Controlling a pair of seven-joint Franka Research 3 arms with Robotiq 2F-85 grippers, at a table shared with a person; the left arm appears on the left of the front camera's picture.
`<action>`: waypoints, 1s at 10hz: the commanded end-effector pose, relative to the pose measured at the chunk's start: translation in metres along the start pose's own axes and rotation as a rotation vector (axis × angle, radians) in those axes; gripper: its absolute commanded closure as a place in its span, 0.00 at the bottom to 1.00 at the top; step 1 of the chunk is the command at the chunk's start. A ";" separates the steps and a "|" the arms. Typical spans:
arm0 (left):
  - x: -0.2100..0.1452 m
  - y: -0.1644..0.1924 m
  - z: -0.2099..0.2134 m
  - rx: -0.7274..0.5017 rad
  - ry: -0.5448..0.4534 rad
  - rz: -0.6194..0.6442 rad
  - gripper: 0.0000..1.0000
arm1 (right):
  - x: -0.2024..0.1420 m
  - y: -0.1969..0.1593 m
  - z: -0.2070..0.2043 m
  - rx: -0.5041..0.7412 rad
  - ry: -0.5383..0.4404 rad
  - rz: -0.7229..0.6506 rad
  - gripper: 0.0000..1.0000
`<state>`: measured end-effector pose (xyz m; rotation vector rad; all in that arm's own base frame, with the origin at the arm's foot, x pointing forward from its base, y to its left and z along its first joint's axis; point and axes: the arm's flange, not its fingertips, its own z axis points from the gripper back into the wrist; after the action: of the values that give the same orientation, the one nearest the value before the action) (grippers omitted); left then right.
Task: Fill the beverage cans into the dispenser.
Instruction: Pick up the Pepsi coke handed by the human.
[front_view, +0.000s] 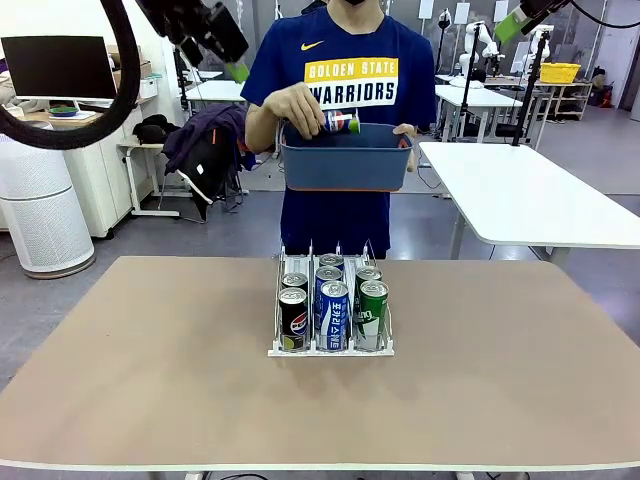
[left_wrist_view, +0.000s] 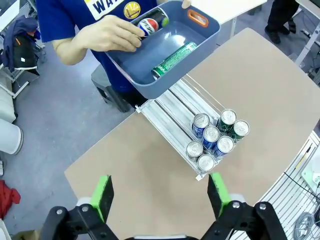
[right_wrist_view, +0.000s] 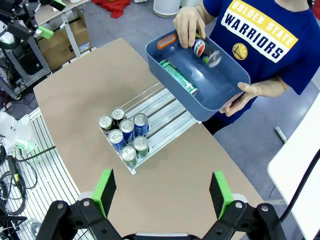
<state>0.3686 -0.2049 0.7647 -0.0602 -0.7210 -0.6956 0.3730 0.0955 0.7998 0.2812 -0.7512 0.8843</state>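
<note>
Left pincer (left_wrist_view: 160, 194) and right pincer (right_wrist_view: 161, 194) hang spread and empty, high over the table (left_wrist_view: 125, 160). The loose cans lie ahead and below, in a blue tub (left_wrist_view: 170, 80) that a person holds past the far end of the dispenser (left_wrist_view: 172, 112). A green can (left_wrist_view: 175, 60) lies flat along the tub. A black can (left_wrist_view: 152, 22) is in the person's hand (left_wrist_view: 107, 35), probably nearer the left pincer. Seven standing cans (left_wrist_view: 212, 137) fill the dispenser's near end.

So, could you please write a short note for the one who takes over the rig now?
Left hand: open, empty, high above the table. Right hand: the same.
Dispenser: seven cans stand at its near end, far end free.
Person's hand grips a Pepsi can in the blue tub, held up at the table's far side; a green can lies in it.
To do: those two cans.
</note>
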 end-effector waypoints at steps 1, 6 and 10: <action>0.004 -0.002 0.018 -0.054 0.007 -0.060 0.00 | -0.001 0.000 -0.001 0.002 0.002 -0.001 0.00; 0.005 -0.001 0.026 -0.085 0.027 -0.134 0.00 | -0.001 0.000 -0.001 0.002 0.002 -0.001 0.00; 0.009 -0.009 0.033 -0.025 0.022 -0.102 0.00 | -0.001 0.000 -0.001 0.002 0.002 -0.001 0.00</action>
<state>0.3496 -0.2084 0.7936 -0.0393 -0.6955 -0.8150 0.3730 0.0955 0.7998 0.2812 -0.7512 0.8843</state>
